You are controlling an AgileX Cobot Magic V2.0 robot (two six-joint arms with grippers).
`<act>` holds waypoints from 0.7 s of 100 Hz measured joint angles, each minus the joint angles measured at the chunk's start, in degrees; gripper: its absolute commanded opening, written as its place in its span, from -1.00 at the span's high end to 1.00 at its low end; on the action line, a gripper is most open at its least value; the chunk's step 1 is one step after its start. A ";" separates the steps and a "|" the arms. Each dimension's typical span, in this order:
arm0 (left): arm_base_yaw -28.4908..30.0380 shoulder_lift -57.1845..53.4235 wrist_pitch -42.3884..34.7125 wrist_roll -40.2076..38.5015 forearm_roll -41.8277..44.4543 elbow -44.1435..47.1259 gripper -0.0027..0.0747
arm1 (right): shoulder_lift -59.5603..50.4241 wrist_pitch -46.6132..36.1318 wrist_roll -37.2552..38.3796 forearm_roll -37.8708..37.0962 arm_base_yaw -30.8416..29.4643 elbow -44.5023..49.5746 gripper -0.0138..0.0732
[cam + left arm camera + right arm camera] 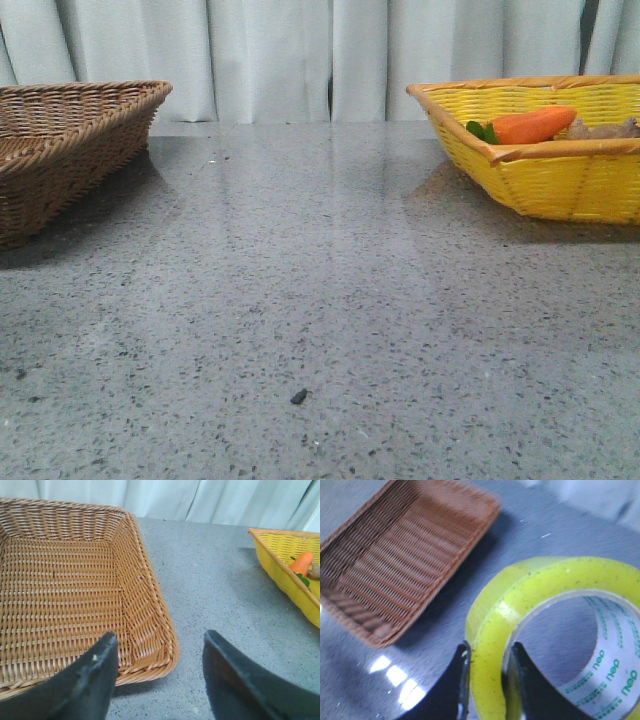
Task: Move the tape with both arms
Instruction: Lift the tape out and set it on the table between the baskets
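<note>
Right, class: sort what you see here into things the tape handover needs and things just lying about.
Needed:
- tape
- right gripper, pinching the tape's wall
- left gripper, open

Lying about:
- brown basket
- yellow basket
- carrot

Brown wicker basket (70, 140), yellow basket (560, 180) with carrot (535, 125)
</note>
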 measured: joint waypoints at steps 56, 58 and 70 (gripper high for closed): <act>-0.08 0.00 5.62 0.00 -0.25 -0.58 0.01 | 21.51 -0.74 -0.93 -0.78 2.80 2.35 0.33; -0.08 0.11 5.74 0.10 -0.25 -0.78 0.01 | 21.39 -0.74 -0.97 -0.53 2.69 2.35 0.24; -0.08 0.93 6.30 3.73 -1.09 -4.15 0.01 | 19.17 -1.08 -1.36 0.68 2.34 2.35 -0.18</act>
